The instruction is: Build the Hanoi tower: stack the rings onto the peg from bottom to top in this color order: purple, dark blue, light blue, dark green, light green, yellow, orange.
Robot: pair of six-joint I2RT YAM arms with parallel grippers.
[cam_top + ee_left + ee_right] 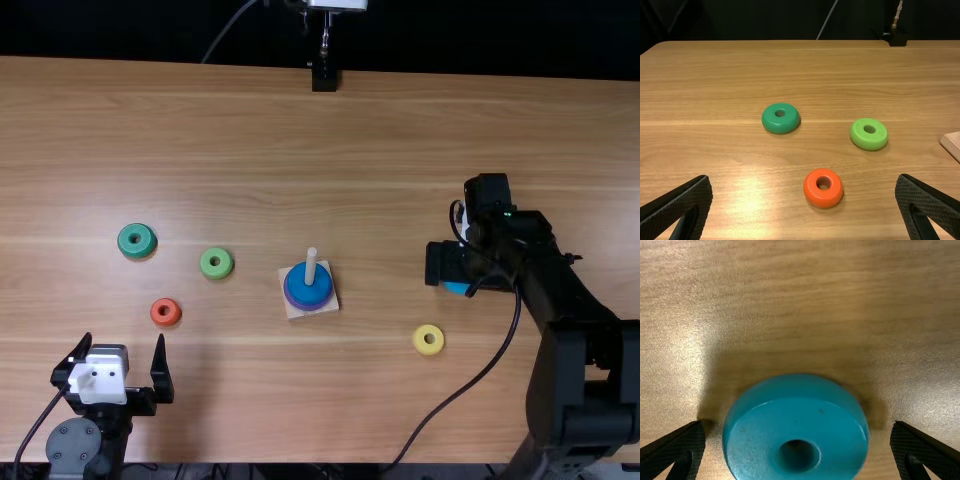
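Right wrist view: ring (760, 437) between fingers (682, 445)

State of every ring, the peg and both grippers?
Peg: upright, two rings on
Purple ring: stacked, bottom
Dark blue ring: stacked, on purple
Light blue ring: on table, ungripped
Dark green ring: loose, flat
Light green ring: loose, flat
Yellow ring: loose, flat
Orange ring: loose, flat
Left gripper: open, empty
Right gripper: open around light blue

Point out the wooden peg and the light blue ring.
Pale round wooden peg (310, 267): top view, on its shaft.
Glossy light blue ring (796, 424): right wrist view, on its upper face.
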